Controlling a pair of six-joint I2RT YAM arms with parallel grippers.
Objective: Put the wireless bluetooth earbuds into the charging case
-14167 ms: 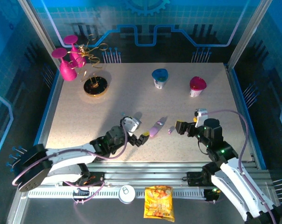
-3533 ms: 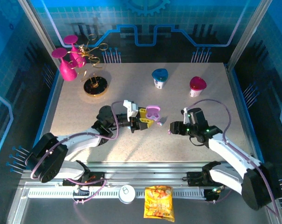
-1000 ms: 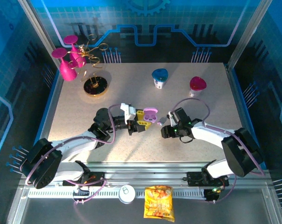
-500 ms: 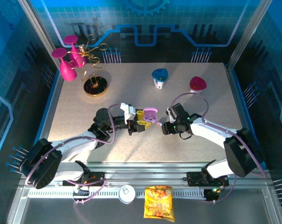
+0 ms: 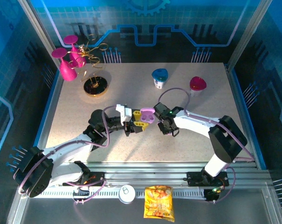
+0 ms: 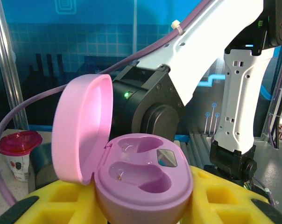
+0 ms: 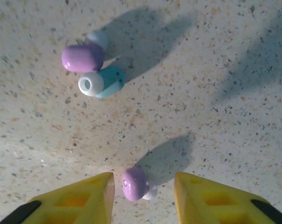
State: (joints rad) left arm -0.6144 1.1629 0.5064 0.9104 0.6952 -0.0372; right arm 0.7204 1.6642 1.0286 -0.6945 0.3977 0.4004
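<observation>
Nearest to us, the right gripper (image 7: 144, 186) stands spread, its yellow fingertips (image 7: 96, 193) straddling a small lilac plastic earbud (image 7: 134, 183) that lies on the speckled beige table (image 7: 211, 98), with a gap showing on either side of it. We judge the step in hand to be the pickup. To do it well we would keep the bud centred between the tips, come low enough to catch its widest part, and close gently, since so smooth and rounded a pebble could squirt out sideways or roll. The bud is glossy and egg-like, with a whitish tip at one end. Farther along the table lie a second lilac bud (image 7: 81, 58) and a teal bud (image 7: 103, 80) with a white ring-shaped tip, the two touching and well apart from the first. Beyond, the left gripper (image 6: 141, 210) is pressed together on a lilac plastic charging case (image 6: 143, 186), holding it off the table with its hinged lid (image 6: 80, 130) swung open. Its two moulded wells (image 6: 152, 179) face upward and look empty, so we would bring the bud over a well and match its shape before letting go.
</observation>
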